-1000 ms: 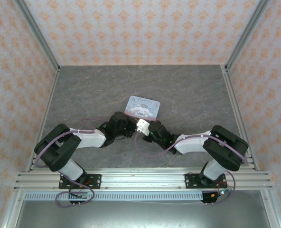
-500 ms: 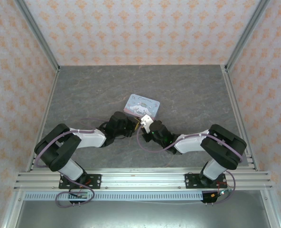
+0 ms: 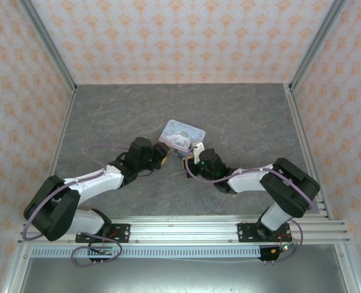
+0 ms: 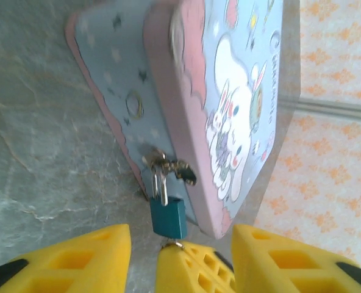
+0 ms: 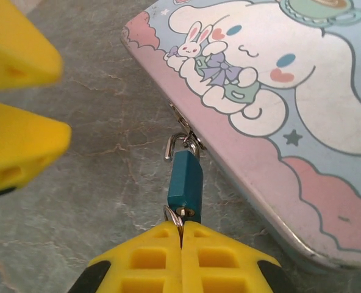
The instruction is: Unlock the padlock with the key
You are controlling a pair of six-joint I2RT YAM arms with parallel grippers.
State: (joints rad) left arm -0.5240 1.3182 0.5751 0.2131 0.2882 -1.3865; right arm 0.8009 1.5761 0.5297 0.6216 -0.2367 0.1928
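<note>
Since a second ago my left arm has risen a little and its jaws have opened. Right jaws are clenched on the key (image 5: 175, 217) under the teal padlock (image 5: 185, 186), which is hooked to the tin's clasp and is held up off the bench (image 5: 95, 183). Left jaws are released, near the padlock and not touching it.

Seen from above, the padlock (image 3: 180, 153) is too small to make out between the two arms' tips. In the right wrist view, the key is hidden where the right gripper (image 5: 182, 233) presses its fingers together; just a thin wire ring (image 5: 172, 215) peeks out. The tin box (image 5: 302, 122) runs off the top and right edges. The left gripper's fingers (image 5: 22, 146) are blurred and cut by the left edge.
</note>
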